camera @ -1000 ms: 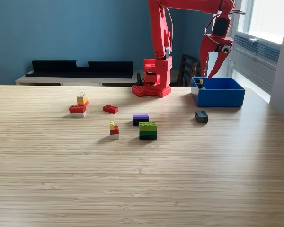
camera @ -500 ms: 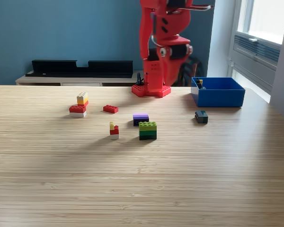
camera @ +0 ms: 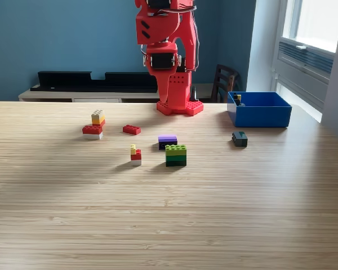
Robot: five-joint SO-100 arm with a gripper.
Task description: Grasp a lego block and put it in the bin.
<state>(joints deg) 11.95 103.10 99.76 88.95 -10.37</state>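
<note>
While the gripper's state cannot be told, the bin [camera: 259, 116] lies lengthwise left-right.

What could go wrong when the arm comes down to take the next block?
1. The purple block sits a little behind the green block; closing on one may push the other.
2. The small red and yellow stack is narrow and tall, so a side touch could tip it.
3. The dark block lies near the blue bin, leaving little room beside the wall.
</note>
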